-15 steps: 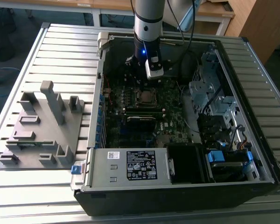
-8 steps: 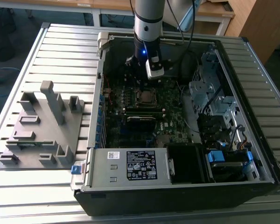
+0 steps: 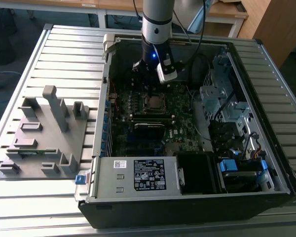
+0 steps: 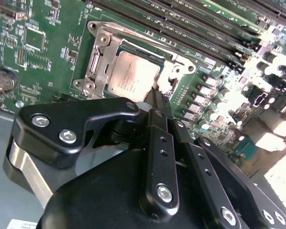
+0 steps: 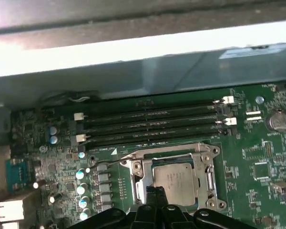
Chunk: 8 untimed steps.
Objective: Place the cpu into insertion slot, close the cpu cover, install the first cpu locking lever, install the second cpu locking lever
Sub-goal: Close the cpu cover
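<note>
The square silvery cpu (image 4: 133, 76) sits in the insertion slot (image 3: 153, 102) at mid-board. The thin silvery cpu cover (image 4: 99, 56) lies flat over it, so I judge the lever step is in hand. The black gripper (image 4: 155, 94), fingers pressed together and empty, hovers at the slot's 12 o'clock edge. The thin wire lever (image 5: 107, 163) likely needs a fine push. Long black memory slots (image 5: 152, 125) crowd in at 6 o'clock.
</note>
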Each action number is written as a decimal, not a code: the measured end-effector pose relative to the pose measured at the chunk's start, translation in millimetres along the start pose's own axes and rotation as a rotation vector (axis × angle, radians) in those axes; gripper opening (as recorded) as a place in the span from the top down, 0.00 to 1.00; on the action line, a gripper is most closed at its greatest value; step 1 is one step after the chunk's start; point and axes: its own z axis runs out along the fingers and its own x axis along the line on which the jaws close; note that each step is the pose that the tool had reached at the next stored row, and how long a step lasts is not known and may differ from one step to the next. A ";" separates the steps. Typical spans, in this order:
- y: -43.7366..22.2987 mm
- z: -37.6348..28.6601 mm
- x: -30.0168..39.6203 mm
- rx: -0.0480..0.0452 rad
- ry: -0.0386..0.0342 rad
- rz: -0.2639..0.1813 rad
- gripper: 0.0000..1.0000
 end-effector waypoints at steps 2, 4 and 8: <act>0.1 0.8 -0.1 -0.0007 -0.0008 -0.016 0.90; 0.0 2.1 -0.1 -0.0007 -0.0044 -0.031 0.90; -0.1 4.1 0.0 -0.0010 -0.0072 -0.049 0.90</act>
